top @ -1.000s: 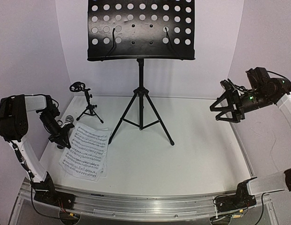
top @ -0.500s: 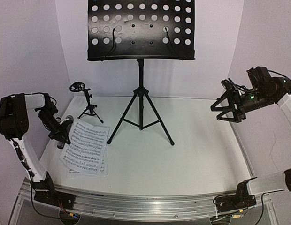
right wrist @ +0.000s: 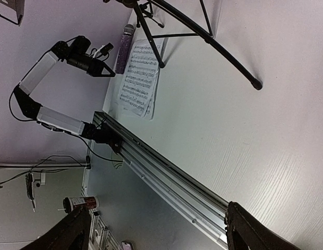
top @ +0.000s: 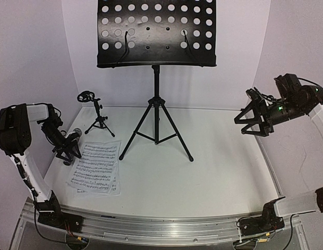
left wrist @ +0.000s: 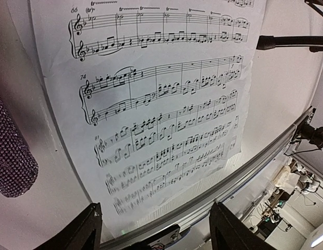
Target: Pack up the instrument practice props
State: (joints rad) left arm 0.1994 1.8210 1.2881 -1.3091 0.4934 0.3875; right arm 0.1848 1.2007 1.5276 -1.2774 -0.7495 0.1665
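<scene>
The white sheet-music pages (top: 95, 167) (left wrist: 161, 104) (right wrist: 138, 78) lie flat at the table's left. My left gripper (top: 67, 152) (left wrist: 157, 232) hovers open over their left edge, with nothing between its fingers. The glittery purple microphone (top: 75, 135) (left wrist: 10, 156) (right wrist: 122, 49) lies just beside that gripper, next to the pages. A small black tripod mic stand (top: 96, 117) stands behind them. The tall black music stand (top: 156, 125) with its perforated desk (top: 156, 34) rises at the back centre. My right gripper (top: 252, 122) (right wrist: 161, 232) hangs open and empty, high at the right.
White walls close the table in on the left, back and right. An aluminium rail (top: 161, 229) (right wrist: 166, 177) runs along the near edge, with both arm bases on it. The tall stand's tripod legs (right wrist: 229, 57) spread across the table's middle back.
My left gripper has opened and let go of the sheet-music pages, which now lie flatter and squarer on the table. The right arm has barely moved.
</scene>
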